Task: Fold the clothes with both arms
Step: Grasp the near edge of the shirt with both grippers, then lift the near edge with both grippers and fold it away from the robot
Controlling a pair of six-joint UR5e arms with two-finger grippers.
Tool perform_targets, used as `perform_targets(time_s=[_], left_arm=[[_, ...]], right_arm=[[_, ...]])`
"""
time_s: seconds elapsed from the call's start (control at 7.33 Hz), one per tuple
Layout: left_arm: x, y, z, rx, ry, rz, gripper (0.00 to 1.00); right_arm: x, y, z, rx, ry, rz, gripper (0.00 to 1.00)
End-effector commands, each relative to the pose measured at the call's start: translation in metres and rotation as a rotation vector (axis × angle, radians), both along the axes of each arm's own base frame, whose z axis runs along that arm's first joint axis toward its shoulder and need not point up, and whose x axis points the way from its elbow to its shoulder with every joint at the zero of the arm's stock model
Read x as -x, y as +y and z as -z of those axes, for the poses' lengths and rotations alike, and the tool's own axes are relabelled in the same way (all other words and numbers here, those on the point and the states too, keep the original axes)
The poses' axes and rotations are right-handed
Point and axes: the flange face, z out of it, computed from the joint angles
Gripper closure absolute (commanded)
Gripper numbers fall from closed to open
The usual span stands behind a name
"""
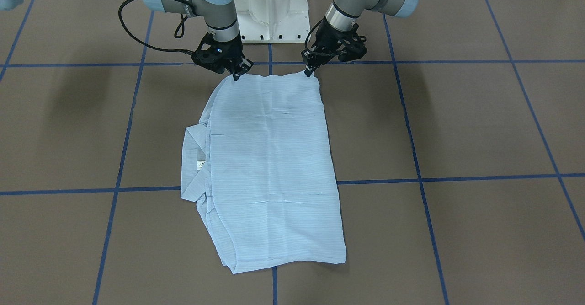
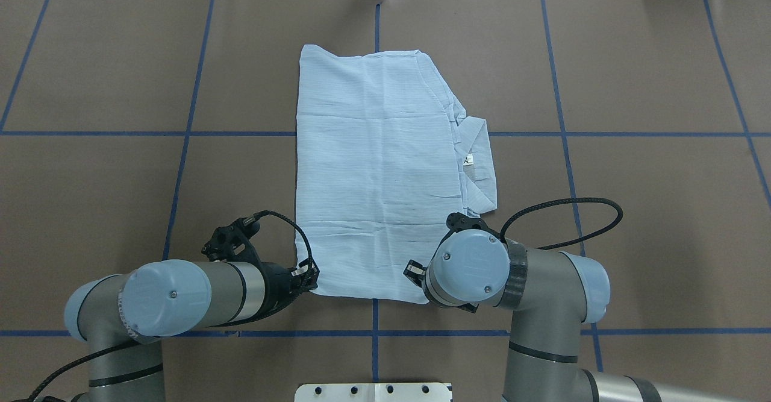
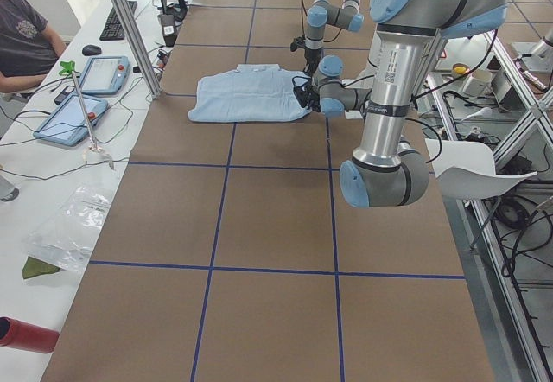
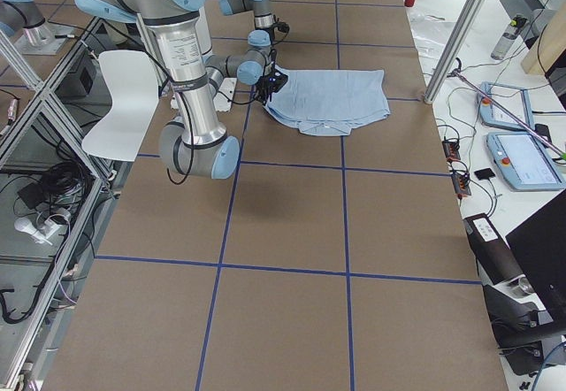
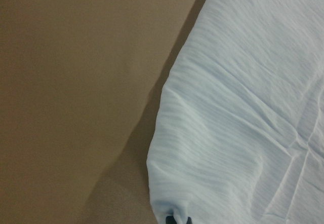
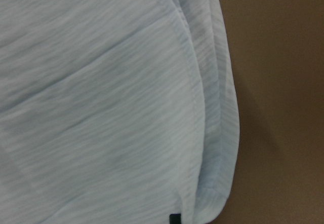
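A brown-papered worktop (image 1: 480, 126), marked into large squares by blue tape lines (image 1: 457, 177), fills the scene, with the robot's white pedestal base (image 1: 269, 8) at the middle of its robot-side edge. The light-blue striped shirt (image 1: 274, 158) lies flat around the worktop's centre, folded into a long rectangle. One short end is close to the robot-side edge and the other reaches toward the operators' edge. Its collar (image 1: 192, 158) and small white neck label (image 1: 200, 164) poke out from under the fold along the long side facing the robot's right.

Both arms reach down to the shirt's robot-side end. The left gripper (image 1: 310, 72) has its fingers drawn together on the corner toward the robot's left. The left wrist view shows that corner bunched at a dark fingertip (image 5: 177, 219), with a shadow on the paper beside it. The right gripper (image 1: 236, 76) is pinched onto the opposite corner of the same end, where the right wrist view shows layered hems meeting a dark fingertip (image 6: 174, 218). In the overhead view the right arm's blue joint cap (image 2: 473, 263) hides most of that gripper.

At a bench beyond the worktop's edge opposite the robot, a seated person (image 3: 26, 32) sits near two tablets (image 3: 104, 75).
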Motion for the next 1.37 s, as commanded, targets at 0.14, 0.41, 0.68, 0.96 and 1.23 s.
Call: perform_targets(time_s=[0.14,0.41,0.68,0.96,1.23], left_arm=[[0.005,0.001,0.009,-0.005,0.019,0.0,1.0],[0.025,0.01,0.029,0.016,-0.003,-0.039,1.0],[0.05,0.025,0.062,0.027,0.016,-0.085,1.0],[0.072,0.035,0.082,0.022,0.07,-0.116,1.0],[0.113,0.049,0.111,0.022,0.105,-0.142,1.0]], right_arm=[[-0.019,-0.005,0.014,0.003,-0.038,-0.005,1.0],[-0.041,0.003,0.01,0.012,-0.058,0.023,1.0],[-0.076,0.011,0.043,0.014,-0.137,0.043,1.0],[-0.12,0.026,0.082,0.043,-0.221,0.101,1.0],[-0.154,0.028,0.105,0.078,-0.3,0.151,1.0]])
